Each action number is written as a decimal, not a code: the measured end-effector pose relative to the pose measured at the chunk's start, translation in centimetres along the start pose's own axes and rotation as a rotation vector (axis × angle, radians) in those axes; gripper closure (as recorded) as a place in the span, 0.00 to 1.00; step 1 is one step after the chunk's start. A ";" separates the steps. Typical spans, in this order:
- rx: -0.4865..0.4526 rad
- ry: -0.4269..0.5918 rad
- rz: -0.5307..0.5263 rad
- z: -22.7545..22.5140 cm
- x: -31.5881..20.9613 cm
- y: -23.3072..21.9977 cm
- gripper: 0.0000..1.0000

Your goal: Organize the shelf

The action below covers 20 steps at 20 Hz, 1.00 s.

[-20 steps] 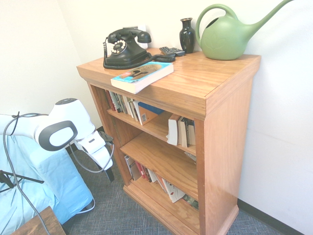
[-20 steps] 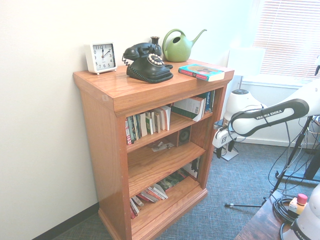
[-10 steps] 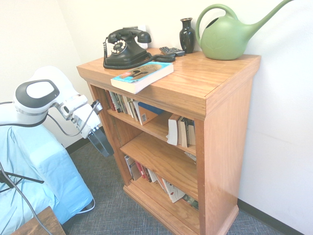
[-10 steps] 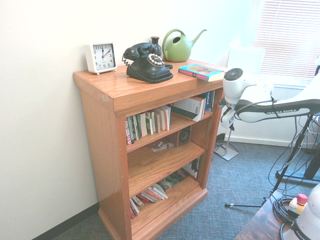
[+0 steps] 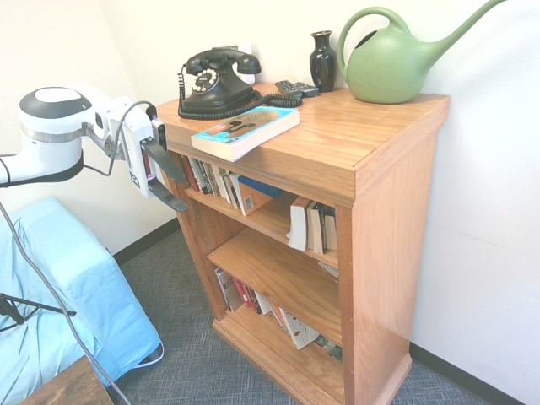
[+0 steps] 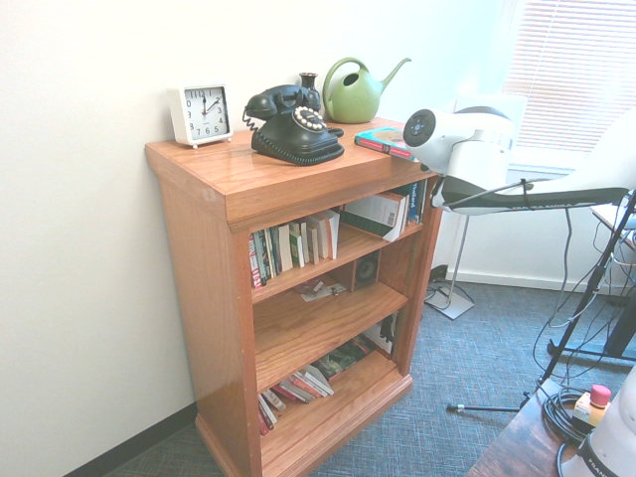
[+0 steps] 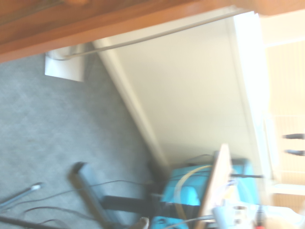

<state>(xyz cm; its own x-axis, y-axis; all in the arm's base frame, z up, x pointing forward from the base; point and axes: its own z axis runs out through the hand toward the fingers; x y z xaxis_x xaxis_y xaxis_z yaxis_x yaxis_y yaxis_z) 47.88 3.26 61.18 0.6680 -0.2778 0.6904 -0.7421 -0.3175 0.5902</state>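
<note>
Gripper (image 5: 173, 181) up beside shelf (image 5: 371, 211) top edge, angled slightly downward, fingers (image 5: 162, 160) spread apart w/ nothing between. Raised at shelf's open-front corner, just off thick top lip, near book (image 5: 245, 131) lying flat up there. Orange-brown wood, overhanging top, solid side panels, three inner levels w/ leaning and toppled books. Wrist view blurred: wood edge, carpet, wall.

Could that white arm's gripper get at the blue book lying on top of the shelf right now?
Probably yes. The gripper hangs open beside the shelf's top edge, holding nothing, and the book lies flat near that edge with nothing on it; the black telephone sits behind it.
</note>
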 end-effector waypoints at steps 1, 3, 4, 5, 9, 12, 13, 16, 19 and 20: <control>-0.020 0.018 -0.005 -0.6 0.3 -0.3 0.00; -0.058 0.053 -0.015 -1.7 0.6 -1.1 0.00; -0.076 0.068 -0.019 -2.0 0.7 -1.5 0.00; -0.090 0.079 -0.023 -2.3 0.9 -1.8 0.00; -0.140 0.118 -0.026 -2.5 2.1 -3.1 0.00; -0.174 0.140 -0.023 -2.5 2.8 -4.0 0.00; -0.182 0.155 -0.024 -2.6 2.9 -4.3 0.00; -0.195 0.185 -0.032 -2.8 3.1 -5.3 0.00; -0.206 0.198 -0.035 -2.4 3.4 -6.2 0.00; -0.211 0.201 -0.034 -2.2 3.7 -6.6 0.00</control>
<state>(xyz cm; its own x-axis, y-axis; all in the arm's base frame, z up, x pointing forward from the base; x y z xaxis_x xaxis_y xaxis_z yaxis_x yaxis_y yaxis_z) 55.10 6.34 60.79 0.6840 -0.0784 0.7252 -0.7286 -0.1218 0.6740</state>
